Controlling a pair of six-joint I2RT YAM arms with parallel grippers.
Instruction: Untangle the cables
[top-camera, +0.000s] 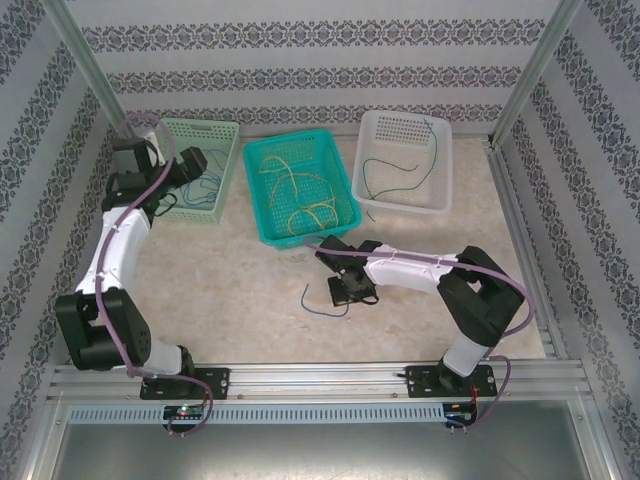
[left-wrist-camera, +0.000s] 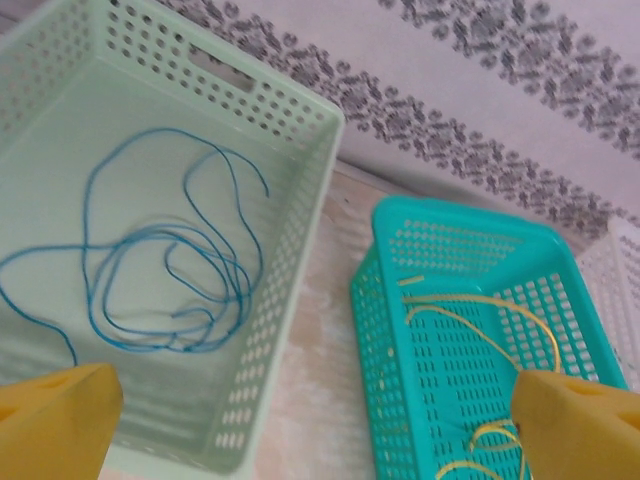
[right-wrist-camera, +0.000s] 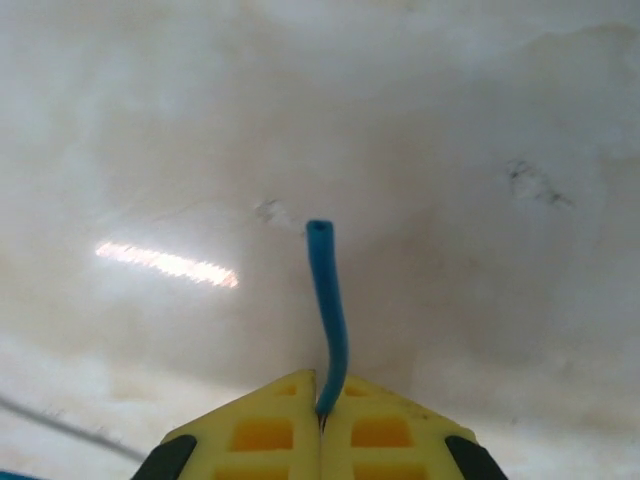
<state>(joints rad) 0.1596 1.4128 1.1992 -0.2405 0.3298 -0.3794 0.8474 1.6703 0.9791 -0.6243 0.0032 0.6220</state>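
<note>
My right gripper (right-wrist-camera: 320, 400) is shut on a blue cable (right-wrist-camera: 328, 300), whose cut end sticks out past the fingertips just above the table. From above, the right gripper (top-camera: 352, 290) sits low on the table and the blue cable (top-camera: 322, 308) trails to its left. My left gripper (left-wrist-camera: 320, 425) is open and holds nothing, hanging over a pale green basket (left-wrist-camera: 330, 130) beside a teal basket (left-wrist-camera: 365, 290). Blue cables (left-wrist-camera: 215, 285) lie looped in the green basket. Yellow cables (left-wrist-camera: 470, 297) lie in the teal one. From above, the left gripper (top-camera: 195, 165) is at the green basket.
Three baskets stand in a row at the back: pale green basket (top-camera: 235, 150), teal basket (top-camera: 252, 195) and white basket (top-camera: 400, 205). A green cable (top-camera: 432, 150) lies in the white one. Patterned walls and metal posts close in the table on three sides.
</note>
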